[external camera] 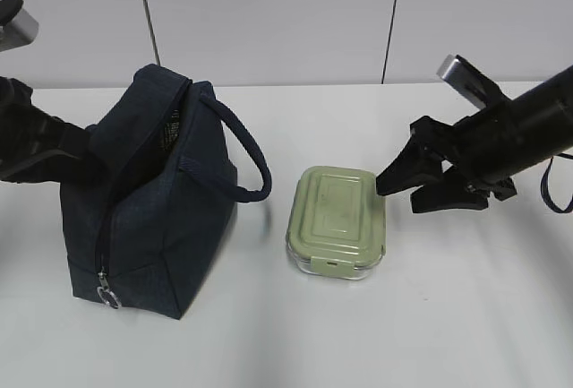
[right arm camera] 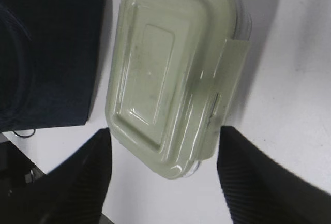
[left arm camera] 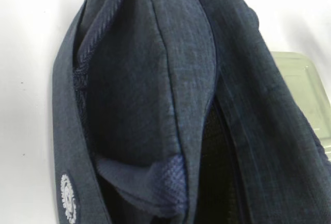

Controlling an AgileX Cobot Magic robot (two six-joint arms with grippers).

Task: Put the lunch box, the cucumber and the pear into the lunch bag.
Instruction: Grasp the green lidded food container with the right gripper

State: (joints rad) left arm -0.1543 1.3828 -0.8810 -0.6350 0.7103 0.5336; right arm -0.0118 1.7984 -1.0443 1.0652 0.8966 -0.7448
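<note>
The navy lunch bag (external camera: 152, 209) stands on the left of the white table, its top unzipped and mesh lining showing. It fills the left wrist view (left arm camera: 155, 79). My left gripper reaches the bag's far left side; its fingers are hidden behind the fabric. The sage-green-lidded lunch box (external camera: 336, 218) lies right of the bag, lid up. My right gripper (external camera: 403, 193) is open beside the box's right end. In the right wrist view its gripper (right arm camera: 163, 182) has a finger on each side of the box's near end (right arm camera: 170, 79), not touching. The cucumber and pear are out of view.
The bag's padded loop handle (external camera: 251, 159) arches toward the lunch box. A silver ring pull (external camera: 107, 297) hangs at the bag's lower front corner. Bare white table (external camera: 448, 316) lies in front and to the right. A panelled wall stands behind.
</note>
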